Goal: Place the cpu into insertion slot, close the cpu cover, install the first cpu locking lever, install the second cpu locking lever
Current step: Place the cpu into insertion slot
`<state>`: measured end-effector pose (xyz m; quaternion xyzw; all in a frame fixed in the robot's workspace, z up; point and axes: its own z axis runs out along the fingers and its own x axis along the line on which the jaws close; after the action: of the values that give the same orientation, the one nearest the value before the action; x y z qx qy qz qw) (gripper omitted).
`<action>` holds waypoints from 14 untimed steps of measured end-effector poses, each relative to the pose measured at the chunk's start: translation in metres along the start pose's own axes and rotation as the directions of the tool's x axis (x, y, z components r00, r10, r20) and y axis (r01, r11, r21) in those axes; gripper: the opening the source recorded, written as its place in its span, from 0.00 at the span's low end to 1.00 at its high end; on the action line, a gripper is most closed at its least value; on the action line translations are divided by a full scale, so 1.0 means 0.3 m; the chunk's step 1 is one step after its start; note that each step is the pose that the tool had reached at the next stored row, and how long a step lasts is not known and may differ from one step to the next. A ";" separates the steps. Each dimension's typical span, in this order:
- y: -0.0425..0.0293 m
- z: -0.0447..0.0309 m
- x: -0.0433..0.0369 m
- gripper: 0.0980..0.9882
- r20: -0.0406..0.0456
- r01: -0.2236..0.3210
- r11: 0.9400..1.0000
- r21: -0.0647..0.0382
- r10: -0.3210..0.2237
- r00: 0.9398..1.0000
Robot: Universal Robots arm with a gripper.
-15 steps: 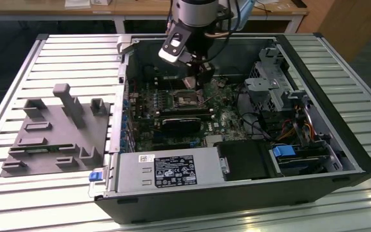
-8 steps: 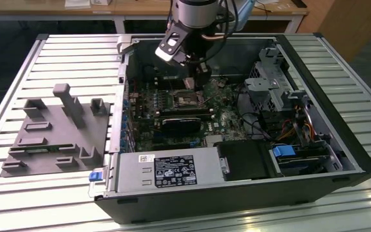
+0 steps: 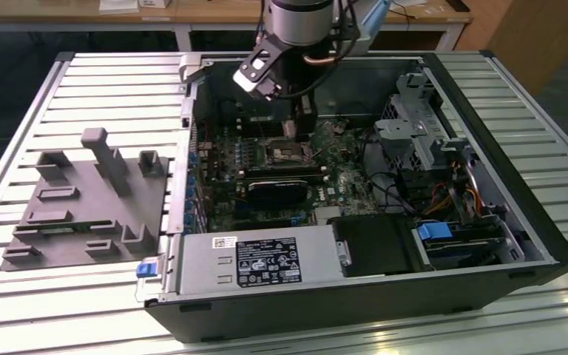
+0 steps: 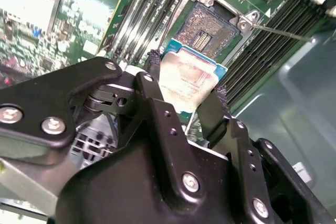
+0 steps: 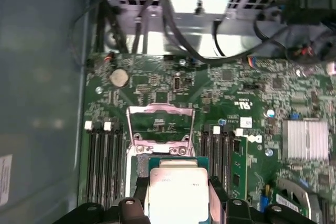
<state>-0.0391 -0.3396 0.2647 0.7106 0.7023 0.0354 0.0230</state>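
My gripper is shut on the cpu, a flat square chip with a silver-grey top held between two black fingers. The chip hangs a little above the green board, just beside the insertion slot, whose dark contact field lies uncovered inside a metal rim. In the first wrist view the cpu sits low in my gripper, and the cpu cover stands flipped open beyond it. A thin metal lever sticks out from the socket's corner. In the exterior view the gripper reaches down into the case over the slot.
The open computer case lies on a slatted table. A power supply fills its near side, and a drive cage with cables stands at the exterior view's right. Long memory slots flank the socket. A grey fixture block sits outside the case.
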 end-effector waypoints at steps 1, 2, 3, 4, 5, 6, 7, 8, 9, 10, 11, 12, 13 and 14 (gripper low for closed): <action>-0.001 0.002 0.000 0.49 0.001 -0.016 1.000 0.000 0.016 1.000; -0.002 0.005 0.000 0.49 0.002 -0.029 1.000 -0.001 0.029 1.000; -0.003 0.007 0.000 0.49 0.003 -0.035 0.999 -0.002 0.035 0.999; -0.005 0.010 0.000 0.49 0.003 -0.039 0.999 -0.004 0.039 0.999; -0.007 0.012 0.001 0.49 0.003 -0.041 0.999 -0.007 0.041 0.999; -0.010 0.015 0.001 0.49 0.003 -0.043 0.999 -0.009 0.043 0.999; -0.013 0.018 0.001 0.49 0.003 -0.044 0.999 -0.012 0.044 0.999; -0.017 0.022 0.001 0.49 0.003 -0.045 0.999 -0.015 0.045 0.999; -0.020 0.026 0.001 0.49 0.003 -0.045 0.999 -0.019 0.045 0.999; -0.023 0.030 0.000 0.49 0.003 -0.045 0.999 -0.022 0.045 0.999; -0.026 0.034 0.000 0.49 0.002 -0.045 0.999 -0.026 0.045 0.999; -0.029 0.039 0.000 0.49 0.002 -0.045 0.999 -0.029 0.045 0.999; -0.031 0.044 0.001 0.49 0.002 -0.045 0.998 -0.031 0.045 0.999; -0.032 0.048 0.001 0.49 0.002 -0.045 0.998 -0.033 0.045 0.999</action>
<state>-0.0475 -0.3389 0.2495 0.7258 0.6854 0.0465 0.0349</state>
